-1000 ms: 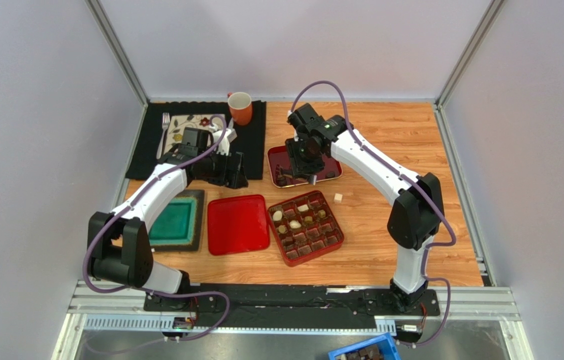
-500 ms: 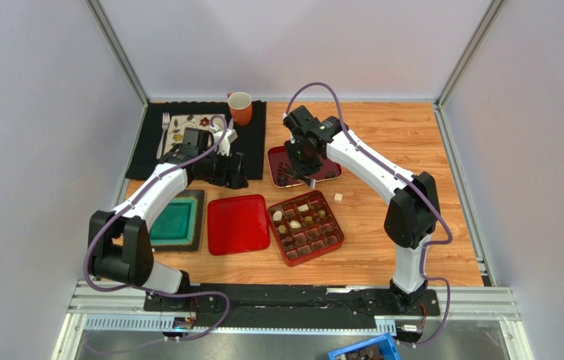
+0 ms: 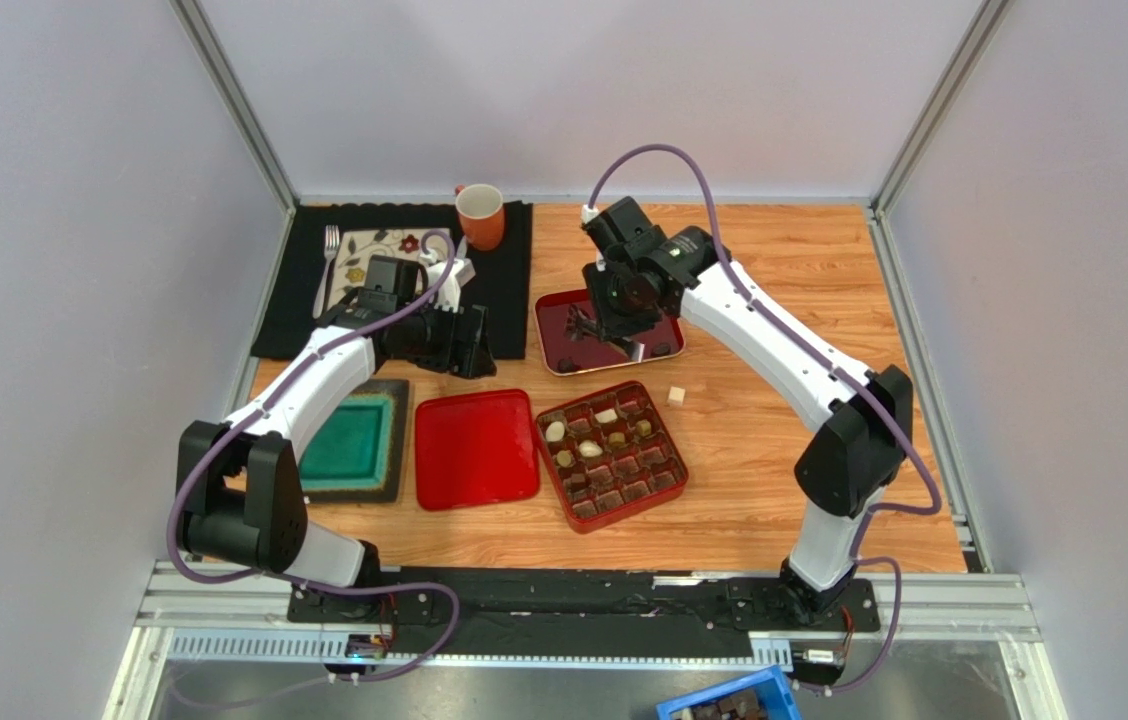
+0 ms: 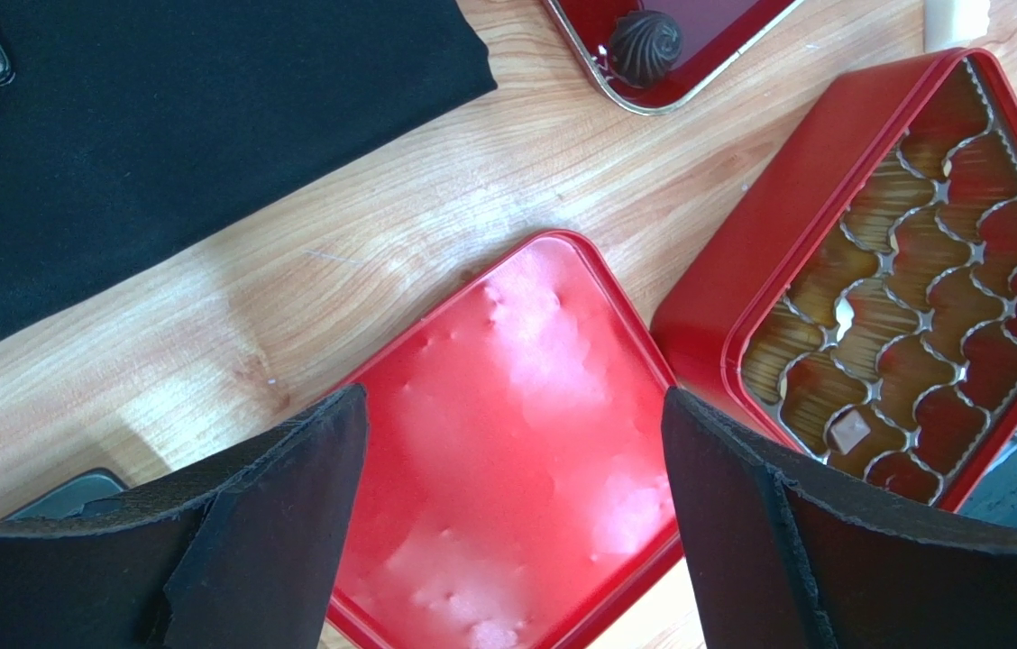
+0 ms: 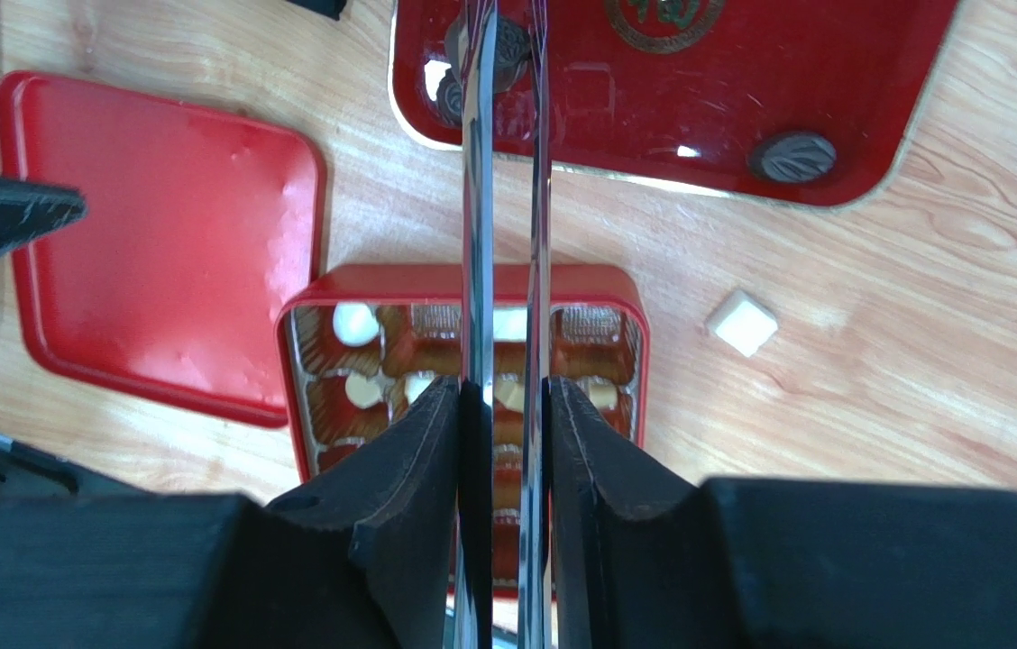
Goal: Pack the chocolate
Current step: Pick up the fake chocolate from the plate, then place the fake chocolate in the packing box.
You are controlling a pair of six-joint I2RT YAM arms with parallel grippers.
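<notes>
My right gripper (image 5: 503,392) is shut on metal tongs (image 5: 478,203); in the top view it (image 3: 603,308) hovers over the dark red tray (image 3: 653,348). The tongs' tips are raised over the tray, clear of a dark chocolate (image 5: 514,43) in its corner; whether they grip anything I cannot tell. Another dark chocolate (image 5: 793,156) lies in the tray. A white square chocolate (image 5: 742,323) lies on the table (image 3: 677,395). The red gridded box (image 3: 666,488) holds several white and dark pieces. My left gripper (image 4: 514,406) is open and empty above the red lid (image 4: 514,446).
An orange mug (image 3: 482,215) stands on a black mat (image 3: 503,285) at the back, beside a patterned plate (image 3: 382,255) and a fork (image 3: 330,255). A green tray (image 3: 349,440) lies front left. A blue bin (image 3: 728,698) sits below the table edge.
My right wrist has risen a little over the dark red tray, with the tongs still in it. The left arm has not moved.
</notes>
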